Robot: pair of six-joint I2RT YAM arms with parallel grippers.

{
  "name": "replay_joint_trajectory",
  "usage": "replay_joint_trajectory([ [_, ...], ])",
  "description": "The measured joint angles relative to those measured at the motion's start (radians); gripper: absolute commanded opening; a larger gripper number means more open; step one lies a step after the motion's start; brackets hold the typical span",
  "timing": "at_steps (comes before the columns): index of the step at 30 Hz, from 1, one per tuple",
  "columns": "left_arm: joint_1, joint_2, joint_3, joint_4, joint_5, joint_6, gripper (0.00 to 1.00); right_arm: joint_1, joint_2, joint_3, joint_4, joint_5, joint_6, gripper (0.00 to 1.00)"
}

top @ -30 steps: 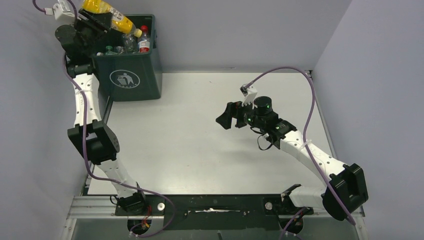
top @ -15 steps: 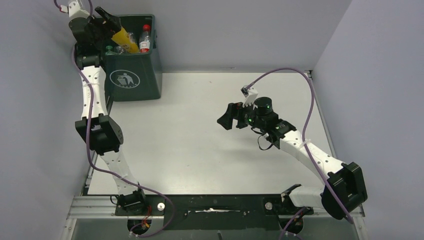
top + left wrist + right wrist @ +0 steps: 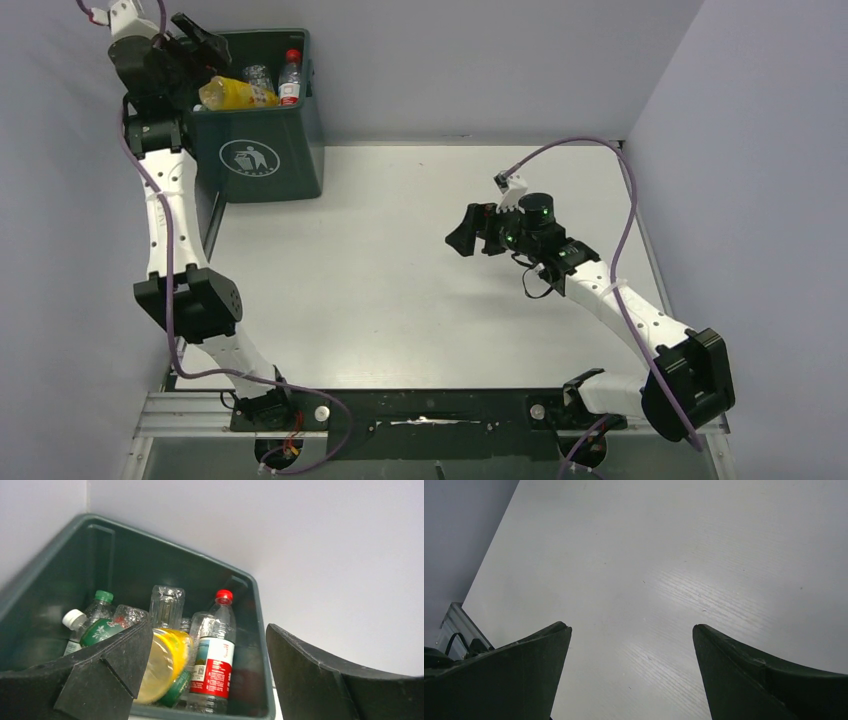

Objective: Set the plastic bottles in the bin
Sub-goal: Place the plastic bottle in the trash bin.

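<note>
Bottles (image 3: 215,650) lie piled inside the dark green bin (image 3: 262,150) at the far left corner of the tabletop (image 3: 400,260), with a yellow bottle (image 3: 238,94) lying on top. The left gripper (image 3: 195,35) hovers over the bin's left rim, jaws spread wide, holding nothing. The right gripper (image 3: 462,235) hangs above the middle of the tabletop, likewise wide and empty.

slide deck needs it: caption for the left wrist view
Open left fingers above the dark green plastic bin, yellow plastic bottle among clear plastic bottles.
</note>
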Motion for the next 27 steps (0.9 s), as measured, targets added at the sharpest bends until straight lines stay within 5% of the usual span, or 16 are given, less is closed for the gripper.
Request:
replay_joint_trajectory([
  [6, 0.017, -0.158, -0.114, 0.003, 0.031, -0.006, 0.85, -0.040, -0.032, -0.013, -0.025, 0.003, 0.008, 0.98],
  [19, -0.004, -0.461, -0.607, 0.037, 0.174, -0.052, 0.85, -0.091, -0.178, -0.026, -0.080, 0.141, -0.031, 0.98],
  [27, -0.214, -0.630, -0.869, 0.119, 0.146, -0.034, 0.85, -0.130, -0.229, -0.028, -0.081, 0.367, -0.142, 0.98],
])
